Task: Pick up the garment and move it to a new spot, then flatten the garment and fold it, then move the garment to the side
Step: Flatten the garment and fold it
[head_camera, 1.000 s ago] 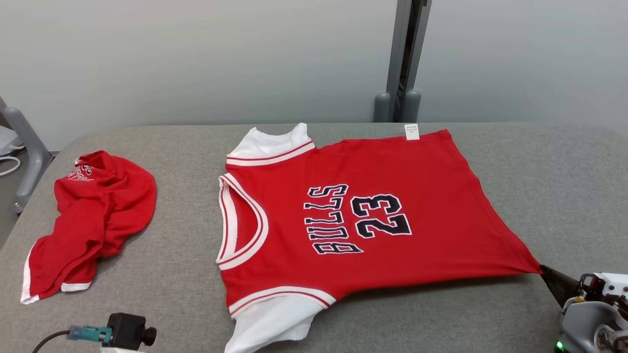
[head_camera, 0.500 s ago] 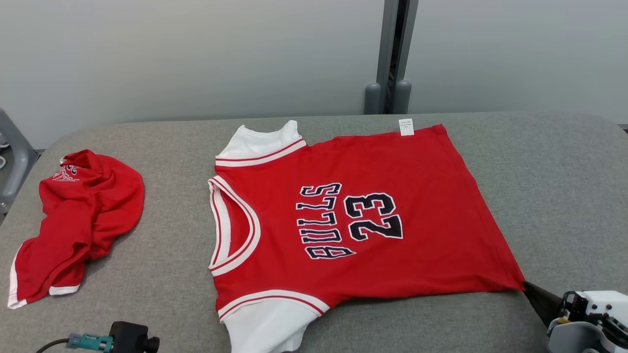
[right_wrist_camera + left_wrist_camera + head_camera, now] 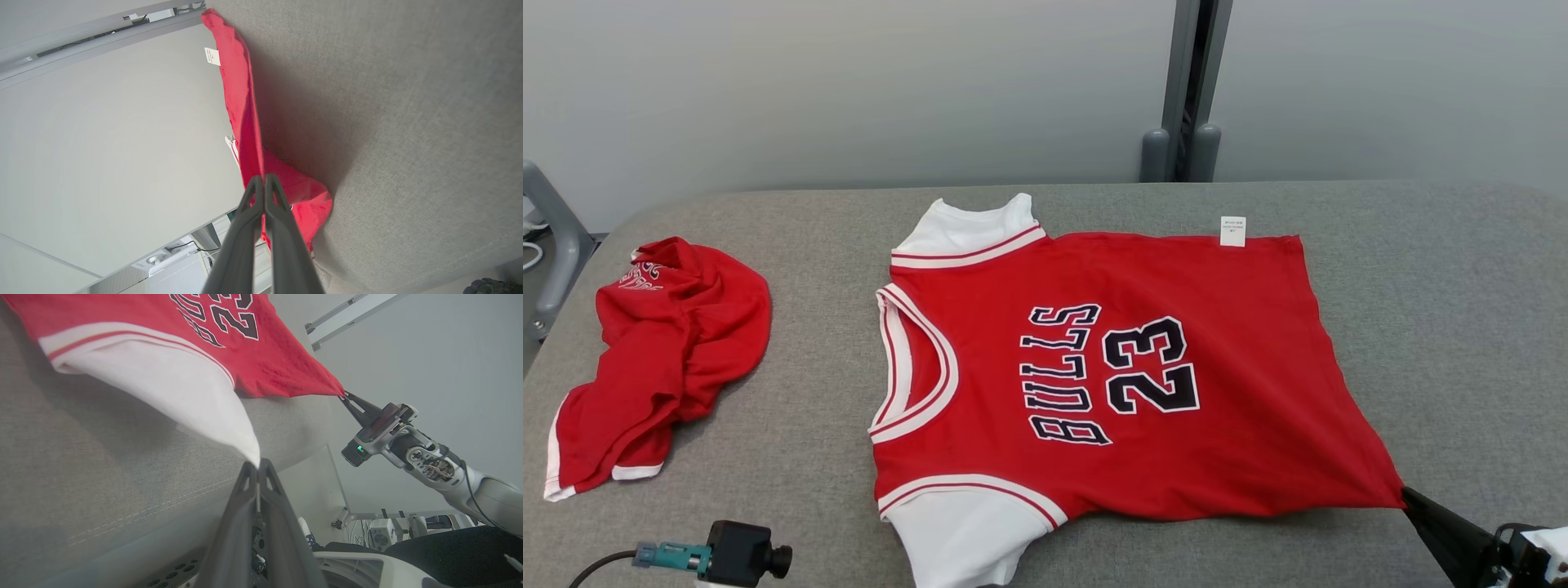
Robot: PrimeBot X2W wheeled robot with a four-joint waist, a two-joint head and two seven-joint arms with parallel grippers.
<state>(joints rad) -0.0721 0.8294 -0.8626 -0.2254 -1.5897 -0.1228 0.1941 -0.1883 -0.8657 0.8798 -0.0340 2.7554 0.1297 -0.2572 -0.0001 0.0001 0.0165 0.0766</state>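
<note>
Red jersey (image 3: 1111, 367) spread over the middle of the grey padded surface (image 3: 1462, 286), neck toward the left edge. Against 1 second ago: far hem corner with white label (image 3: 1232, 230) pulled more toward the right edge, far side now straighter; whole head view shifted also, so camera moved. Near hem corner pinched in closed right gripper (image 3: 1406, 492), close to the near edge on the right side. Tip of near white sleeve clamped in closed left gripper (image 3: 258, 465), at the near edge; sleeve end cut off at bottom of head view. Crumpled second red garment (image 3: 654, 359) by the left edge, print unreadable.
</note>
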